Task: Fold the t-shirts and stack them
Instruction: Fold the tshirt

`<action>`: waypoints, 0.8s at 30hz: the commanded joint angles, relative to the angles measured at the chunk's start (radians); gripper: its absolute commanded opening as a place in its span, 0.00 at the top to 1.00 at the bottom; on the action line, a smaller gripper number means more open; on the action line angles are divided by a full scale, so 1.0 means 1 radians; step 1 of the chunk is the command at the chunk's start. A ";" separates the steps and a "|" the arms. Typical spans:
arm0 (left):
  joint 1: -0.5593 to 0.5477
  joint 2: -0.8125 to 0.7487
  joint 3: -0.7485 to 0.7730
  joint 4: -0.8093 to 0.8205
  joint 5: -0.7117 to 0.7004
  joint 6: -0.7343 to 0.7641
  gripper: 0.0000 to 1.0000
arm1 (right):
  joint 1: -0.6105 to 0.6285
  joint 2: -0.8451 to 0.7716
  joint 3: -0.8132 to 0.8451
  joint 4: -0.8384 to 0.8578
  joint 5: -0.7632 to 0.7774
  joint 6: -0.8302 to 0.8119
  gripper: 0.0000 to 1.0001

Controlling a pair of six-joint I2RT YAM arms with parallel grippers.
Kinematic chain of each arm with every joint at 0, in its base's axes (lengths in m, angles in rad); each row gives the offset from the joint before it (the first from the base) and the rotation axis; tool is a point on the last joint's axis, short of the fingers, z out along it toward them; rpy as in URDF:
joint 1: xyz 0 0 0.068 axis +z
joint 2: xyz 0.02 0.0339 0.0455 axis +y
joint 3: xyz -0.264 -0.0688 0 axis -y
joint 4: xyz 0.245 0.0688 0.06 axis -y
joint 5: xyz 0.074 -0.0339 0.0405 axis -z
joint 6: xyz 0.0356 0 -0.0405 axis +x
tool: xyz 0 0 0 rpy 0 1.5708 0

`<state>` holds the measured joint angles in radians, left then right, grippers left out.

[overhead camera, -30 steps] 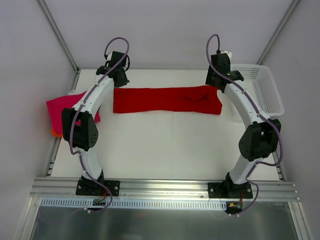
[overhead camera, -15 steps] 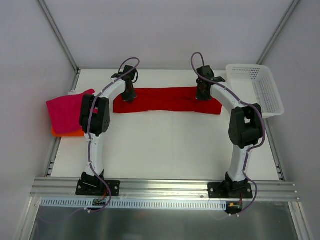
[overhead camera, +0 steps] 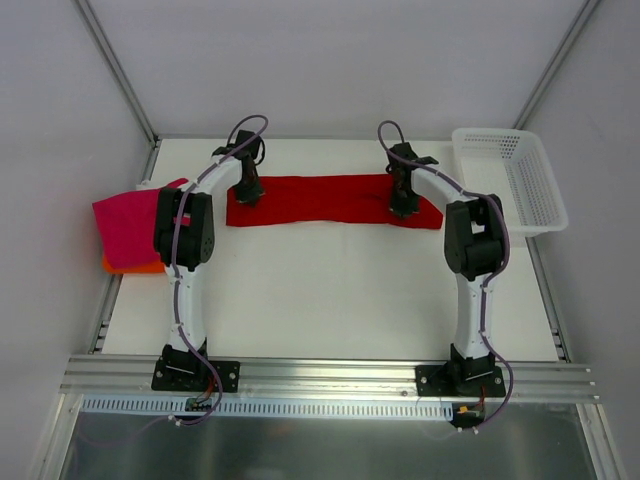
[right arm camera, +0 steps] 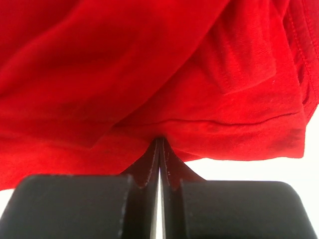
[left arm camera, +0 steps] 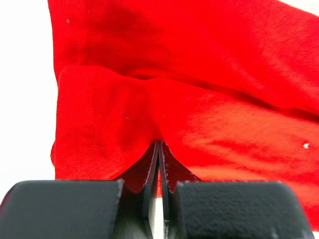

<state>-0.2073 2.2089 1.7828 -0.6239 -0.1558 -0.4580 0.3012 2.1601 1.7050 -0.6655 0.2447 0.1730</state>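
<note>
The bright red soft-cloth t-shirt lies as a long flattened band across the far part of the white desk, between the two arms. The left end effector is shut but empty just above the cloth near the band's left end. The right end effector is shut but empty just above the cloth near the right end. Each wrist view shows thin black fingertips pressed together with no fabric between them. The step in hand looks like the next fold, and it should go best if both arms rise together at matching height. The band should stay lightly taut, without stretching, so that the edges land square. If the pinches are shallow, a quick pull could let the thin, matte cloth slip or leave a lower layer behind. The fabric shows soft creases and a double-stitched hem. A folded magenta-pink shirt sits on a folded orange shirt at the desk's left edge. A white plastic mesh basket stands at the far right.
</note>
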 commanded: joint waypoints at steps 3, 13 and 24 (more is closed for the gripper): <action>0.011 -0.012 -0.025 -0.022 -0.001 0.028 1.00 | -0.024 0.010 -0.010 -0.066 0.020 0.042 0.99; 0.077 0.038 -0.013 -0.042 0.042 0.038 1.00 | -0.073 0.018 0.007 -0.124 0.030 0.010 0.99; 0.137 0.043 -0.022 -0.046 0.076 0.036 1.00 | -0.131 0.037 0.024 -0.140 0.007 -0.015 0.99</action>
<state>-0.1040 2.2211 1.7626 -0.6327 -0.0280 -0.4522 0.2104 2.1742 1.7058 -0.7242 0.2039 0.1894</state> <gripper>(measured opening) 0.004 0.009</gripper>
